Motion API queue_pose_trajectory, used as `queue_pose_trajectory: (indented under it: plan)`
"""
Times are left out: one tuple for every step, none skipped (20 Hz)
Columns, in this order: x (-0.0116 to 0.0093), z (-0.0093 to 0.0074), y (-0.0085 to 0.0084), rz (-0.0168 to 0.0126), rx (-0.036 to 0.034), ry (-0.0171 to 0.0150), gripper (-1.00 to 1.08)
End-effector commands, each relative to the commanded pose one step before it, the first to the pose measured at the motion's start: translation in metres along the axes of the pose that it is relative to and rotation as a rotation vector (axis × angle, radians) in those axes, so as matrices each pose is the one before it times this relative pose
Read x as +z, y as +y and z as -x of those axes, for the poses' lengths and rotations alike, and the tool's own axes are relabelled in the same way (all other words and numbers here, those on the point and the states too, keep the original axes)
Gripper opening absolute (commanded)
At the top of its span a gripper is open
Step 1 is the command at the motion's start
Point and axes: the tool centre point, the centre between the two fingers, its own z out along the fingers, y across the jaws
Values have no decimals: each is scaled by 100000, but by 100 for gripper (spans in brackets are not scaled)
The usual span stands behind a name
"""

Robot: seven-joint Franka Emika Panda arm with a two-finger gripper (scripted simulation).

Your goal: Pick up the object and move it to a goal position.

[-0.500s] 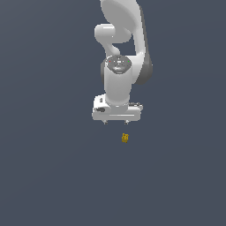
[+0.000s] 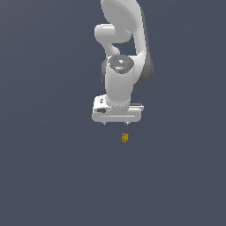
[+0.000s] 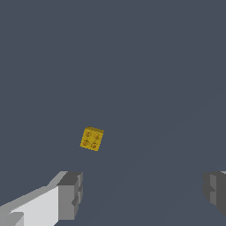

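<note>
A small yellow block [image 2: 125, 138] is seen on the grey bench [image 2: 53, 176], away from any visible edge. The white pincer [image 2: 116, 124] is held wide open above it, not touching.

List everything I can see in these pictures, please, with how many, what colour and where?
small blocky lump: one, yellow-gold, on the grey floor just ahead of the gripper, nothing touching it; round marks on its top face in the wrist view
floor: one, plain dark grey-blue, fills the whole background
robot arm: one, white with dark grey joints, reaching in from the exterior view's top
gripper: one, white body with grey fingers, spread wide apart, holding nothing
</note>
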Motion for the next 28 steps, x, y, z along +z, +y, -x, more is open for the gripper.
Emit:
queue_pose_trajectory:
  plan:
    - [-106,-236,30,607,-661,386,100]
    - [2,-7,19,0,0,0,100]
    - [6,34,-25,-61,65,-40,100]
    - [26,28,-12,-82,120,-52,100]
    - [49,-5,-24,-28,151,-13,100]
    - [83,-15,-57,-25,238,-7,100]
    - [123,-17,-79,-46,362,-16,100]
    - [163,-17,-104,-71,487,-29,100]
    - [202,-17,-129,-93,609,-41,100]
    - [242,-16,-153,-114,733,-53,100]
    - [281,-15,-177,-131,850,-64,100]
    - [317,-13,-200,-144,958,-74,100]
    - [355,-12,-221,-154,1071,-82,100]
    - [394,-8,-245,-163,1187,-91,100]
    - [433,-3,-265,-172,1306,-102,100]
    - [474,6,-289,-182,1426,-115,100]
    - [515,17,-309,-189,1552,-129,100]
    - [556,29,-330,-193,1673,-141,100]
    - [598,43,-348,-195,1798,-154,100]
    - [594,56,-340,-181,1785,-156,100]
    - [554,63,-311,-157,1665,-147,100]
    - [514,68,-283,-136,1546,-137,100]
    - [474,71,-256,-117,1423,-127,100]
    - [433,72,-230,-100,1301,-116,100]
    - [393,70,-206,-85,1178,-106,100]
    - [352,67,-180,-72,1056,-95,100]
    - [311,62,-157,-60,934,-83,100]
    - [269,57,-136,-49,807,-72,100]
